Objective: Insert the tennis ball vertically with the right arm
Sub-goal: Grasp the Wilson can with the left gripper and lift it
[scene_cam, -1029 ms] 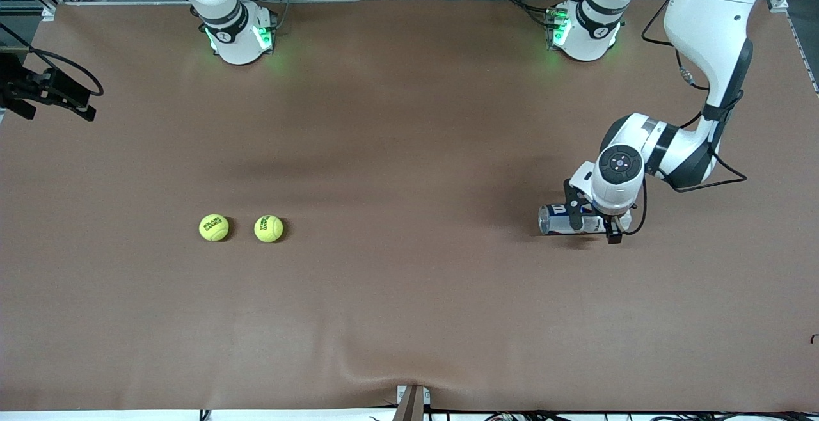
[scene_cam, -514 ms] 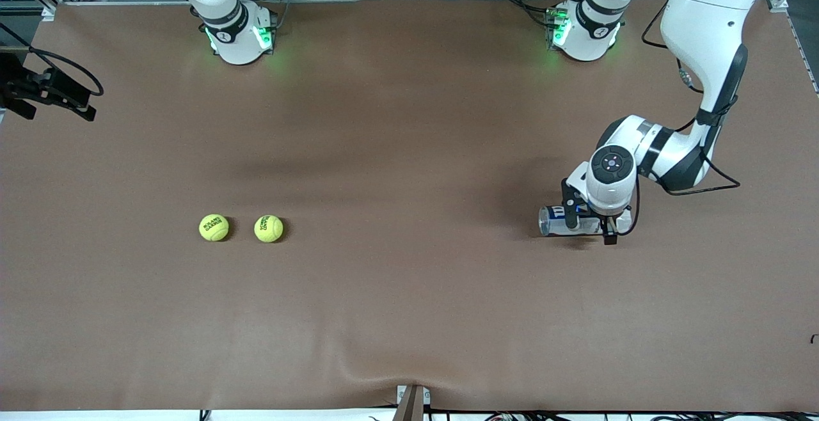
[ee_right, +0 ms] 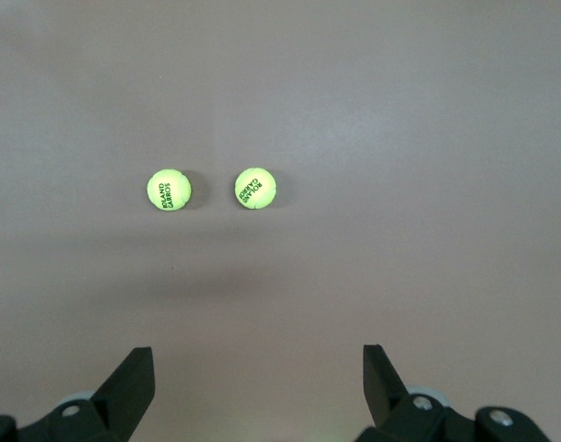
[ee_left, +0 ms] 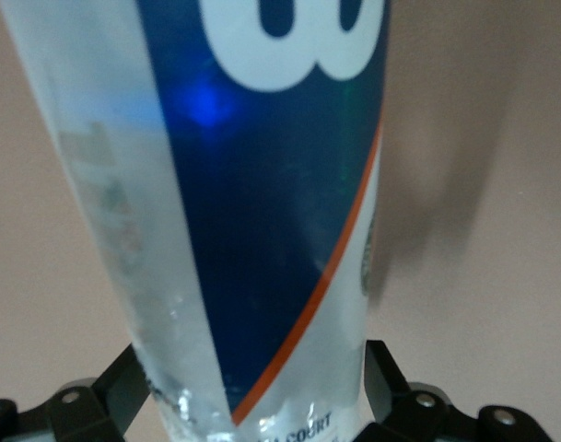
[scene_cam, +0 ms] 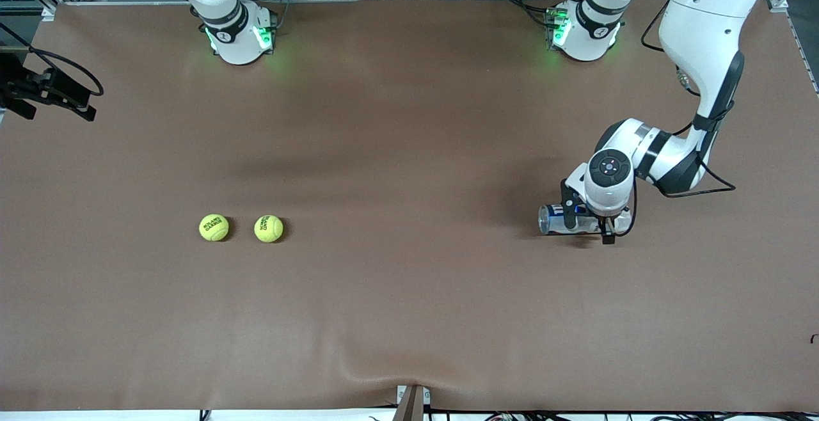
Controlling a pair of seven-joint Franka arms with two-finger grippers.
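Note:
Two yellow-green tennis balls (scene_cam: pixel 214 227) (scene_cam: pixel 269 228) lie side by side on the brown table, toward the right arm's end. They also show in the right wrist view (ee_right: pixel 168 190) (ee_right: pixel 256 188). My right gripper (ee_right: pixel 257 391) is open and empty, high above the table with the balls below it; it is at the left edge of the front view. A clear tennis ball can with a blue label (scene_cam: pixel 551 219) lies on its side toward the left arm's end. My left gripper (scene_cam: pixel 586 222) is open, its fingers (ee_left: pixel 123 391) straddling the can (ee_left: pixel 262 212) close to its sides.
The right arm's base (scene_cam: pixel 237 34) and the left arm's base (scene_cam: pixel 585 31) stand along the table's edge farthest from the front camera. The black thing above the table at the right arm's end is my right gripper. A fold in the brown cover (scene_cam: pixel 384 370) lies near the front edge.
The left arm's wrist has shifted slightly and come down around the can. The can and both balls have not moved.

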